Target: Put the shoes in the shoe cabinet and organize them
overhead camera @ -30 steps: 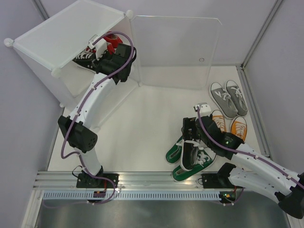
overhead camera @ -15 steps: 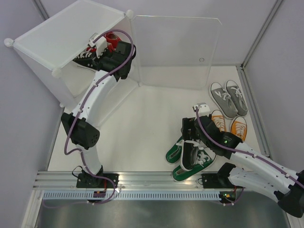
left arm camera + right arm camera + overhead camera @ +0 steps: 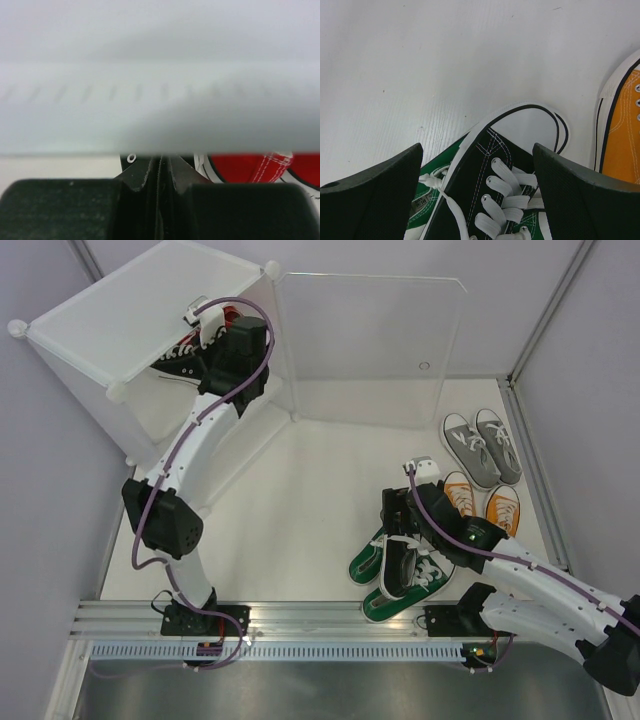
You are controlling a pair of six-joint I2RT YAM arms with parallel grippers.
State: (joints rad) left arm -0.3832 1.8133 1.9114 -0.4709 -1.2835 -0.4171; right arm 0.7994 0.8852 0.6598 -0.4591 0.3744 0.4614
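The white shoe cabinet [image 3: 120,315] stands at the far left with its clear door [image 3: 370,340] swung open. My left gripper [image 3: 212,358] reaches into it, jaws pressed together [image 3: 161,162], next to a black shoe [image 3: 173,360] and a red shoe [image 3: 232,318] [image 3: 250,167]. My right gripper [image 3: 399,511] [image 3: 476,147] is open, its fingers either side of a second black shoe [image 3: 397,570] [image 3: 495,175] that lies on the green pair [image 3: 365,562] [image 3: 427,197]. The orange pair [image 3: 480,502] [image 3: 620,135] and grey pair [image 3: 480,442] sit on the floor at the right.
A blurred white cabinet panel [image 3: 160,90] fills most of the left wrist view. Purple walls enclose the white floor [image 3: 300,510]. A metal rail [image 3: 300,625] runs along the near edge at the arm bases.
My left arm has pushed a little farther into the cabinet. The right arm and the shoes on the floor have hardly moved.
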